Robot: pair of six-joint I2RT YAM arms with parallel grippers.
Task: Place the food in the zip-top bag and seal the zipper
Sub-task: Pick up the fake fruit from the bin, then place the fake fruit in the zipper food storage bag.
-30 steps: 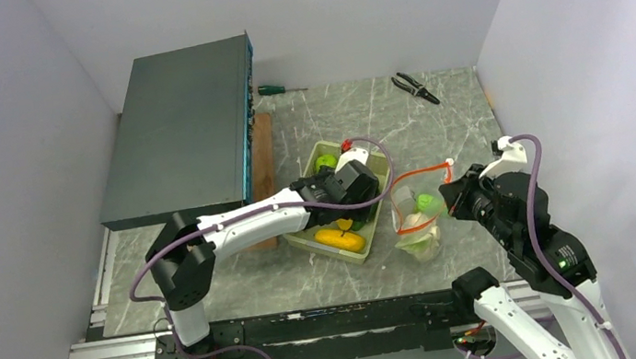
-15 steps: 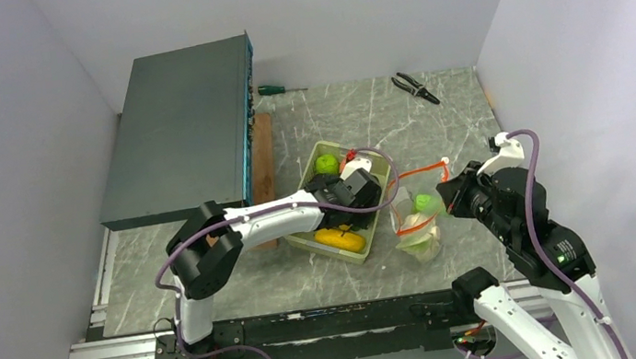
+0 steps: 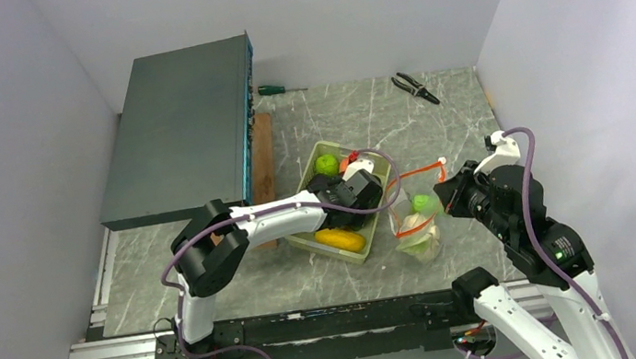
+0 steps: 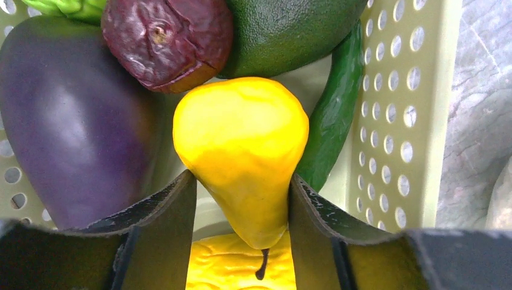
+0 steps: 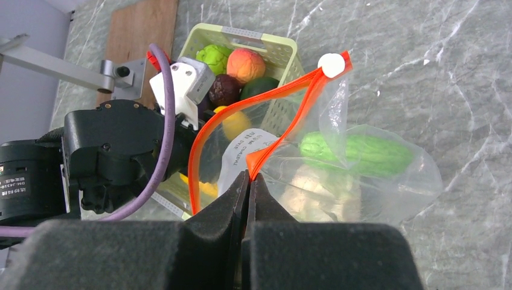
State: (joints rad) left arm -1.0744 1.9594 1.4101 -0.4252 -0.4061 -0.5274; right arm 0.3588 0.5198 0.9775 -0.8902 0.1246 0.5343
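Against the frame a second back, the left arm's elbow sits further forward and its wrist lower in the pale green tray (image 3: 340, 253), baring a crinkled green vegetable (image 3: 326, 163) at the tray's upper end; the right arm is only nudged up-left. Top view: left gripper (image 3: 347, 216) is down among the tray's contents at frame centre. The zip-top bag (image 3: 416, 222) lies just right of the tray, its mouth propped up by the right gripper (image 3: 443, 197). Left wrist view: fingers (image 4: 163, 211) roughly half closed, pads against both flanks of a yellow pear (image 4: 241, 139), which rests on the heap between a purple eggplant (image 4: 66, 121) at left and a green pepper (image 4: 332, 109) at right. Right wrist view: jaws fully closed at lower centre, pinching the zipper (image 5: 297, 109) and holding the mouth agape. White slider (image 5: 330, 63) at upper right; bright green piece (image 5: 356, 154) and cauliflower (image 5: 308, 193) already inside. Step in hand, by my reading: picking the next food. Next move wants a firm squeeze, a straight lift clear of the neighbours, then a carry right to the held mouth. The pear's taper may let it slip.
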